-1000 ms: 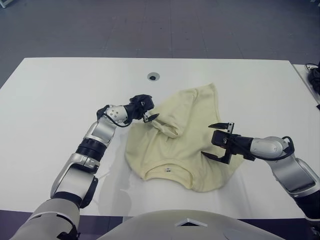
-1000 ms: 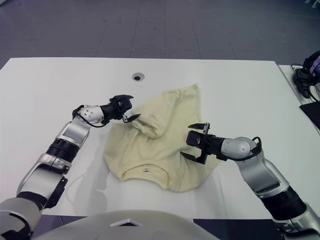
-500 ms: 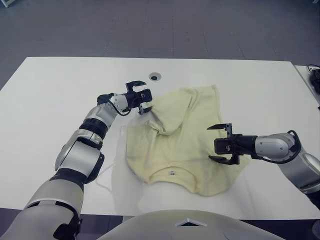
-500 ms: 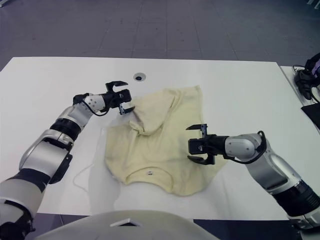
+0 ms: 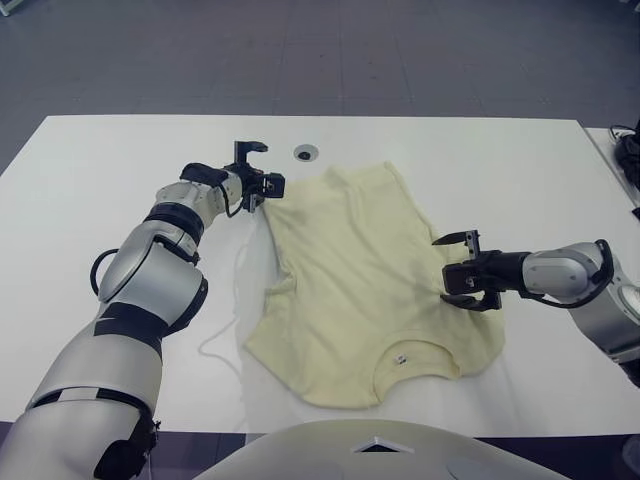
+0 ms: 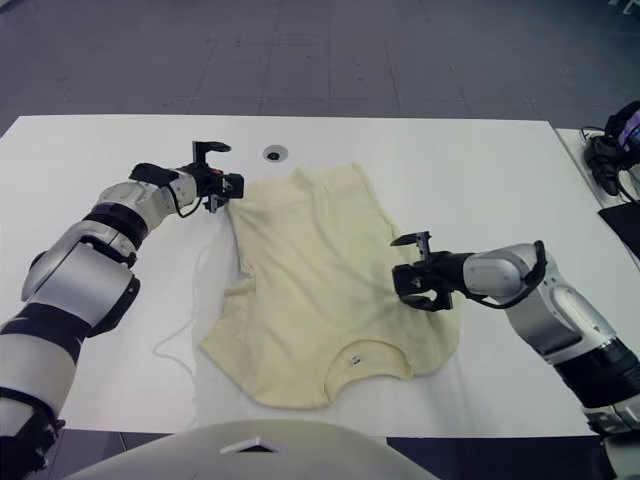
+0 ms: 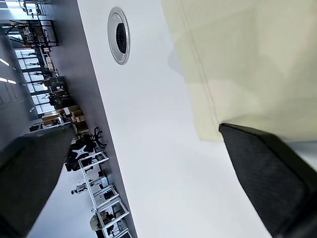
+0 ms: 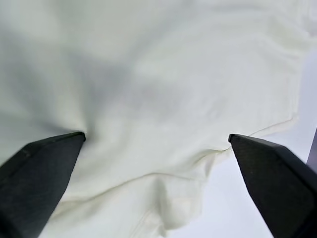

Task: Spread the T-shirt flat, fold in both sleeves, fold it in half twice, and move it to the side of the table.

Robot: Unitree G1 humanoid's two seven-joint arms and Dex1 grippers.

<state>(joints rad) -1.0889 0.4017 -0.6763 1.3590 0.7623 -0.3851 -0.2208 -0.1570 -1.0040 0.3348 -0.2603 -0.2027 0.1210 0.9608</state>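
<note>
A pale yellow T-shirt (image 5: 365, 275) lies spread on the white table (image 5: 100, 170), its collar (image 5: 405, 362) toward the near edge. My left gripper (image 5: 264, 178) stands open at the shirt's far left hem corner (image 7: 237, 64), which lies next to one finger (image 7: 270, 171). My right gripper (image 5: 453, 270) is open just above the shirt's right side. In the right wrist view both dark fingers (image 8: 39, 173) straddle wrinkled cloth (image 8: 158, 99).
A round cable hole (image 5: 306, 153) sits in the table just beyond the left gripper. A faint line of shadow or reflection shows on the table left of the shirt. Dark gear (image 6: 610, 150) lies past the table's right edge.
The left gripper carried the folded-over flap out to the far left and opened; the shirt now lies much flatter. The right gripper shifted right, staying open.
</note>
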